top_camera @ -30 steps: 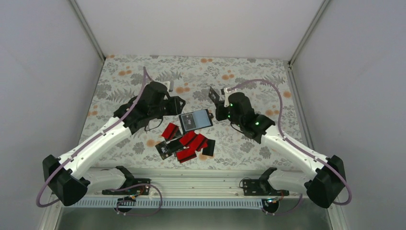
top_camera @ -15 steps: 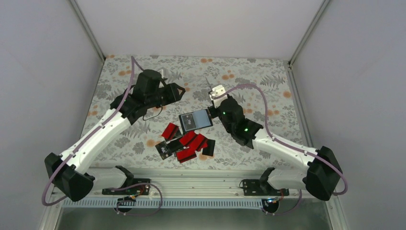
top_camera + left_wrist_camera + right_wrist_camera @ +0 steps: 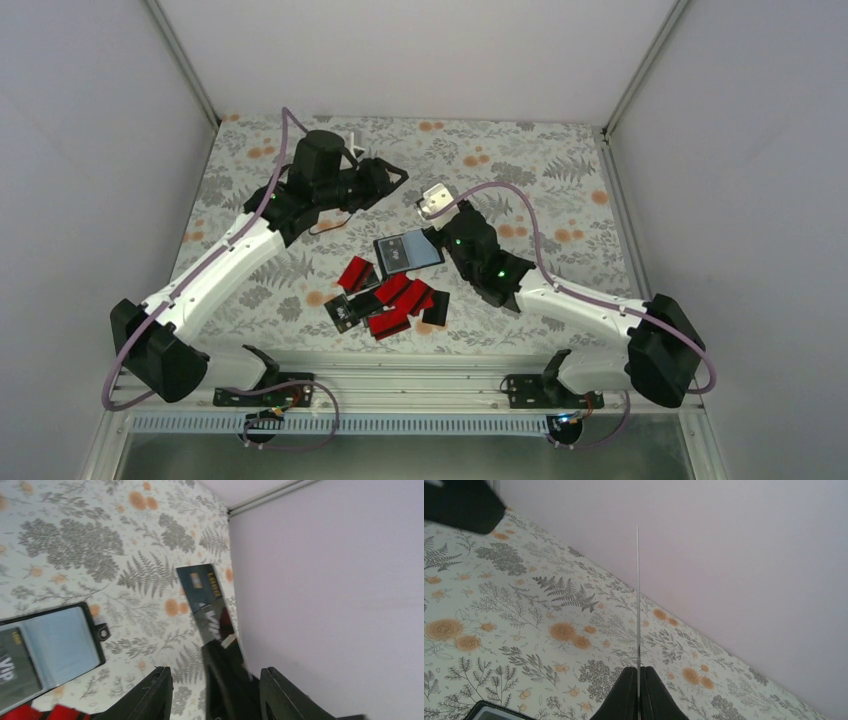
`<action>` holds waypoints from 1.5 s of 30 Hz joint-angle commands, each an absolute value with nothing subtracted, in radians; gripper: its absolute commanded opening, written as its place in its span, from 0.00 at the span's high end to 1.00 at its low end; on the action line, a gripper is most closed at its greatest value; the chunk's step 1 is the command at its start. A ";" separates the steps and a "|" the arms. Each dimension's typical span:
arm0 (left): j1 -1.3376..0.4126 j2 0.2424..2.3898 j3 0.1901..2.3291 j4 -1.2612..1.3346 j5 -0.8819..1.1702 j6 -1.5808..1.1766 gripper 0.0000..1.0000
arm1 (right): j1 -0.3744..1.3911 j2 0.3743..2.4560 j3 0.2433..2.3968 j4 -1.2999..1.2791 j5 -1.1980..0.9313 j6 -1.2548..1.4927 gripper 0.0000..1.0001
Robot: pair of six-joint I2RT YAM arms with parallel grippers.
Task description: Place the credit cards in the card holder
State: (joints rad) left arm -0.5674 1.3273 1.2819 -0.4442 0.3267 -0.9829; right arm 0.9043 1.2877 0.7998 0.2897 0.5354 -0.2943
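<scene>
Right hand (image 3: 638, 672): jaws pinched flat on held card (image 3: 200, 586), black, sticking out past fingertips, edge-on to own camera, clear of table (image 3: 545, 165).
Left hand (image 3: 392, 178): jaws part-open, nothing in them; hovers over table just beyond card holder (image 3: 410, 250).
Card holder lies open on table between hands, blue-grey inside up, black VIP card (image 3: 10, 666) at one end.
Other credit cards (image 3: 392, 300), red and black, in loose overlapping heap just beside holder, on near side.
</scene>
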 commanded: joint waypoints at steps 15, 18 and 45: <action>-0.564 1.410 1.365 -0.414 0.450 -1.057 0.56 | 0.943 1.333 0.880 0.317 0.561 -0.345 0.96; -0.564 1.422 1.364 -0.413 0.460 -1.061 0.57 | 0.947 1.343 0.897 0.310 0.564 -0.352 0.96; -0.560 1.457 1.375 -0.465 0.367 -1.043 0.87 | 0.987 1.383 0.931 0.273 0.604 -0.402 0.96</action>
State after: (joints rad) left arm -0.5667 1.4517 1.3457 -0.4374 0.3950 -1.0573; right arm 0.9710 1.3754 0.8986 0.2546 0.5793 -0.3939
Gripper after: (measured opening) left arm 0.182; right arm 0.041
